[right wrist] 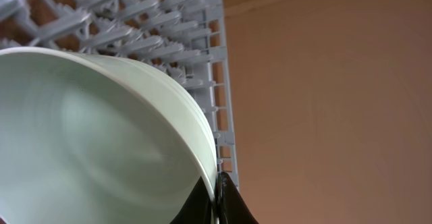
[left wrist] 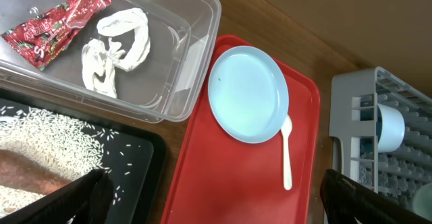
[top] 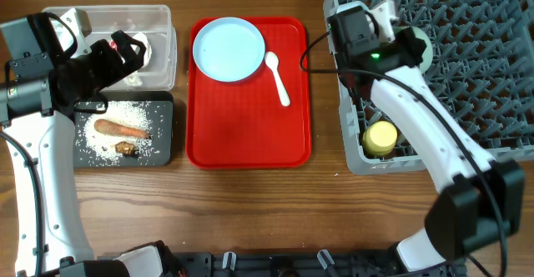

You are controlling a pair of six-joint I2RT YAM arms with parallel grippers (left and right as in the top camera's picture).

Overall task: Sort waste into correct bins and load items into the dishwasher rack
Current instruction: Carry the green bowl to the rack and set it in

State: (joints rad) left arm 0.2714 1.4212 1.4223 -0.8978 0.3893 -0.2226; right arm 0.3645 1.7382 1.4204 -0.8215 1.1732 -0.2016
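The right pincer (right wrist: 217, 196) is shut tight on the rim of the mint-green bowl (right wrist: 94, 136). Its two black tips pinch the thin edge at the bottom of the right wrist view. The bowl hangs tipped on its side, and its open face looks back up the arm.

Just past the bowl are the grey pegs of the dishwasher rack (top: 484, 77). From above, the pincer and bowl hang over the rack's far-left part, close to its left wall. So the rack is right under the bowl. I think the next move is straight down, to stand the bowl between two rows of pegs and then let go. The bowl has to stay on its edge to fit.

The yellow cup (top: 380, 137) sits in the rack's front-left corner.

The left pincer (top: 125, 53) is wide open and holds nothing. It hangs over the clear tub (top: 163, 14).

The pale blue plate (top: 229, 50) and the white spoon (top: 278, 78) lie on the red tray (top: 250, 135), between the two arms. The spoon's handle points toward the front of the table.
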